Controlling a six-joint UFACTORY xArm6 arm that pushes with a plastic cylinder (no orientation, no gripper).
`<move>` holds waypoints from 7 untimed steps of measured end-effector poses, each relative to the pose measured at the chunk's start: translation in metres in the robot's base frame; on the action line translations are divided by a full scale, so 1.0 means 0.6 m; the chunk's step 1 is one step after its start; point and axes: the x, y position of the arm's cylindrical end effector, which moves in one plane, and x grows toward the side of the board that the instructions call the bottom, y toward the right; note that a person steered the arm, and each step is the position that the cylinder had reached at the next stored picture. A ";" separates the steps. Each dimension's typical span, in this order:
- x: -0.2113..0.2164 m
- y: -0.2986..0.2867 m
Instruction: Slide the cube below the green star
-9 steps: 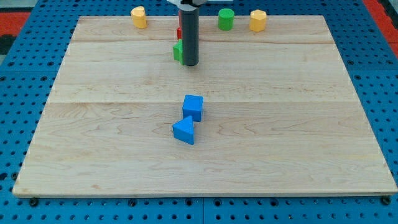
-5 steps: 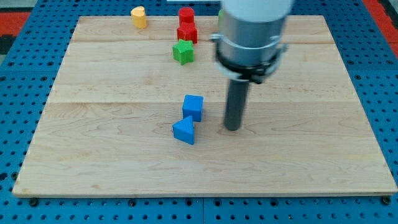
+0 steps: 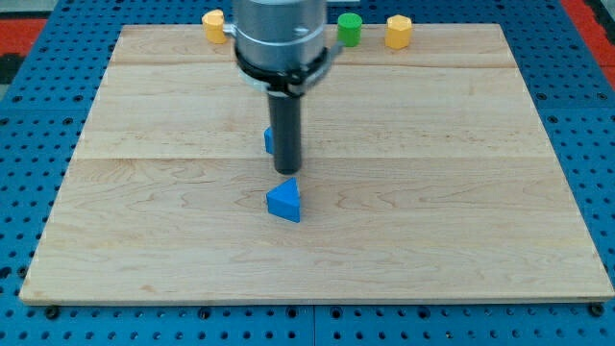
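The blue cube (image 3: pixel 269 141) sits near the board's middle, mostly hidden behind my rod; only its left edge shows. My tip (image 3: pixel 286 171) touches the board just below and right of the cube, right against it. The green star is hidden behind the arm's body. A blue triangular block (image 3: pixel 284 202) lies just below my tip.
A yellow block (image 3: pixel 212 24) sits at the top left, a green cylinder (image 3: pixel 349 29) and a yellow block (image 3: pixel 399 31) at the top right. The red blocks are hidden behind the arm. The wooden board (image 3: pixel 480 192) lies on a blue pegboard.
My tip swept from the right of the cube to just below it. The cube has slid up and left, away from the blue triangle.
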 end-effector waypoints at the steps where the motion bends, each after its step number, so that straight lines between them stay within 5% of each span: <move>1: -0.065 -0.005; 3: -0.028 0.040; 4: 0.090 0.176; 5: 0.203 0.200; 7: 0.221 0.098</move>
